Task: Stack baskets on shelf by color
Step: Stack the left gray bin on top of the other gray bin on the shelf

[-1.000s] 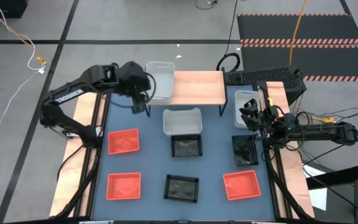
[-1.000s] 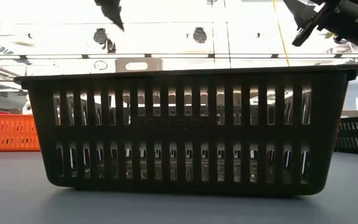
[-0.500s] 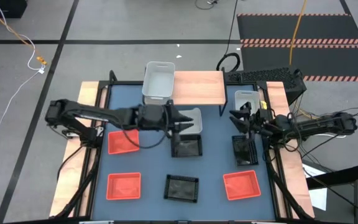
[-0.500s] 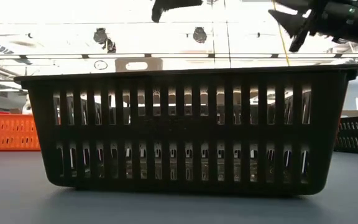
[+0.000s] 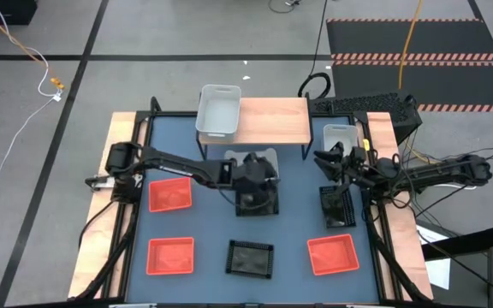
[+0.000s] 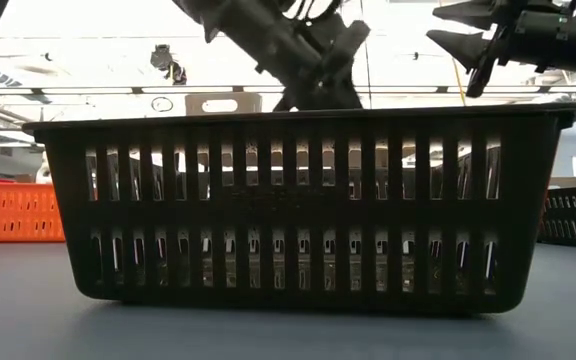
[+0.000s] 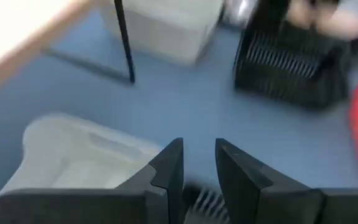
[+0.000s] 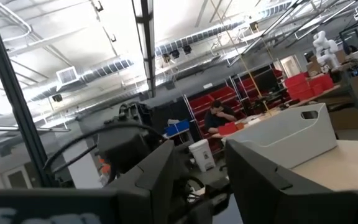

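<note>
Since half a second ago, our left gripper (image 5: 253, 165) has swung from mid-bench close to the white basket (image 5: 268, 156) in the middle of the bench, just in front of the shelf (image 5: 272, 120); a second ago it was back at the shelf's left end, where one white basket on the shelf (image 5: 218, 109) now sits. We take that to mean one white is placed and the next pickup has begun. In the left wrist view the fingers (image 7: 166, 171) stand a narrow gap apart and hold nothing, poised over the rim of the black basket just in front of that white one.

Our right gripper (image 5: 336, 161) has barely moved; it hovers near the third white basket (image 5: 341, 135) at the bench's right edge, with its fingers (image 8: 160, 168) parted and empty.

The placed white basket has its long axis running front to back across the shelf's width, overhanging the far edge, open side up. The middle white basket lies the other way, long axis left to right, parallel to the shelf. We judge it will need a quarter turn to nest into the first

Black baskets (image 5: 251, 257) and red baskets (image 5: 170, 195) wait on the bench (image 5: 208, 227), untouched
</note>
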